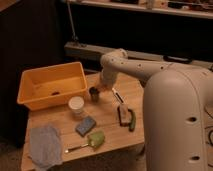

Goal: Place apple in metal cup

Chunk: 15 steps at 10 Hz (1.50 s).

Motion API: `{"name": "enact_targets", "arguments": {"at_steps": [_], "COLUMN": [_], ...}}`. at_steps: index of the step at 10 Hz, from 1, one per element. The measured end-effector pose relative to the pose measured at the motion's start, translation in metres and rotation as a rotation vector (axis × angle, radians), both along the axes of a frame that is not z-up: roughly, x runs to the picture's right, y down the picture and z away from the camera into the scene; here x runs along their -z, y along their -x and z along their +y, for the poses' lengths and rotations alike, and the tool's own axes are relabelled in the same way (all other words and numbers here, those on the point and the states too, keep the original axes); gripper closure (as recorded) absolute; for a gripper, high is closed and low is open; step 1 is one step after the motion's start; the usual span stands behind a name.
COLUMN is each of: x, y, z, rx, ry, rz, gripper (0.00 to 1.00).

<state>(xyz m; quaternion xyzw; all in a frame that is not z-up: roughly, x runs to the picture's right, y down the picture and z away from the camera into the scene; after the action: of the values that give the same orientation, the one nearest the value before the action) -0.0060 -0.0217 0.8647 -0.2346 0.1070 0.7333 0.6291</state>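
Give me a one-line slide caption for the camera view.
Shut gripper poised beside the metal cup on the wooden table, with white cup and yellow bin nearby.

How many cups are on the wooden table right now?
2. A small dark grey metal cup stands by the yellow plastic bin's near right corner, the shut gripper just right of it; a wider white cup sits front-left of it. No others visible.

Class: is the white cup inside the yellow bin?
No: the white cup stands on the table; the gripper hangs beside the metal cup.
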Motion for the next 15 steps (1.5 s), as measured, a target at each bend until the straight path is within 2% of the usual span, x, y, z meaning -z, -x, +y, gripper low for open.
{"name": "enact_targets", "arguments": {"at_steps": [5,8,11,12,15], "x": [0.004,0.004,0.005,0.005,0.004], "y": [0.022,0.037,0.040,0.043,0.045], "z": [-0.014,-0.012,-0.010,-0.008,-0.003], "rx": [0.013,0.054,0.082,0.089,0.100], "ry": [-0.004,-0.004,0.003,0.005,0.013], "rz": [-0.069,-0.078,-0.074,-0.076,-0.075], "gripper": [1.00,1.00,1.00,0.95,0.70]}}
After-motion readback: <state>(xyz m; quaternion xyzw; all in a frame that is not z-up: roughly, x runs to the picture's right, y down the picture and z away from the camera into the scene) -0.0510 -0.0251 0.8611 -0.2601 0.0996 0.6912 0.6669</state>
